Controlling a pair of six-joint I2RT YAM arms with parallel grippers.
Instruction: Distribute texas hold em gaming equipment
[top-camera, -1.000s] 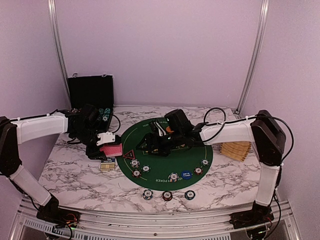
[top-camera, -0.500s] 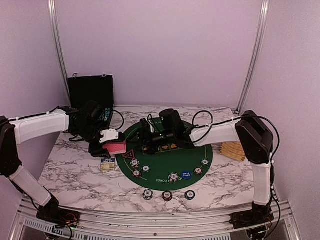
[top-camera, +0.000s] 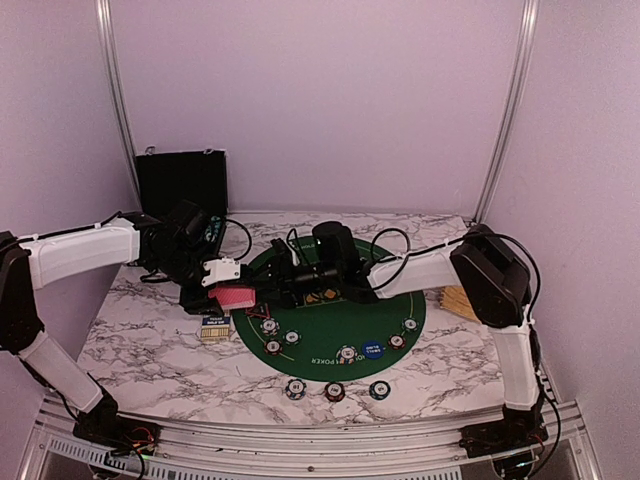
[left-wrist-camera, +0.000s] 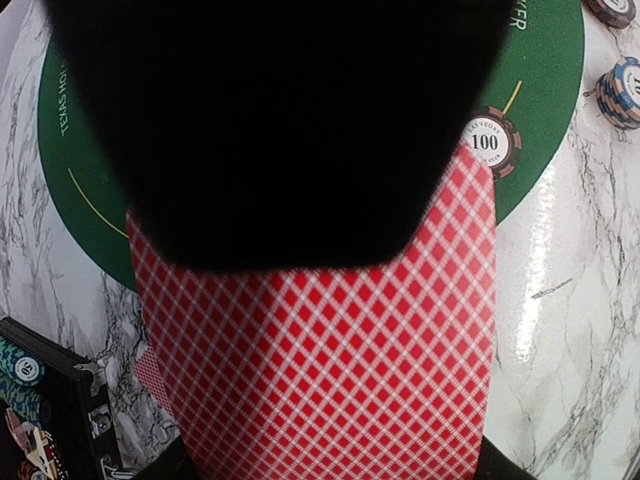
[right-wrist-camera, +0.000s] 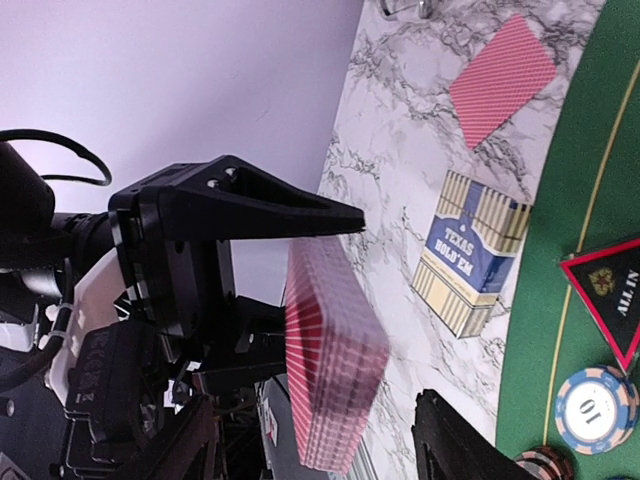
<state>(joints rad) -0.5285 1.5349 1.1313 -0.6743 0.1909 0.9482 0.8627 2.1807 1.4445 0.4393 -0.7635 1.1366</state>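
Card deck held up for a hand-off at the left edge of the mat

On the marble tabletop (top-camera: 150, 350) lies the green mat (top-camera: 400, 300). At its left rim the left gripper (top-camera: 224, 293) is pinching the deck (right-wrist-camera: 335, 360) clear of the surface. The right gripper (top-camera: 273, 283) faces it from the right, jaws spread, with a finger (right-wrist-camera: 455, 445) on either side of the deck's near end and no contact that I can see. The deck's long axis runs from the left gripper towards the right one, so the right arm likely only needs to close on it and take it over whole. The card box (top-camera: 214, 329) lies below, and chips (top-camera: 346, 354) and the triangle (top-camera: 257, 310) sit on the mat.
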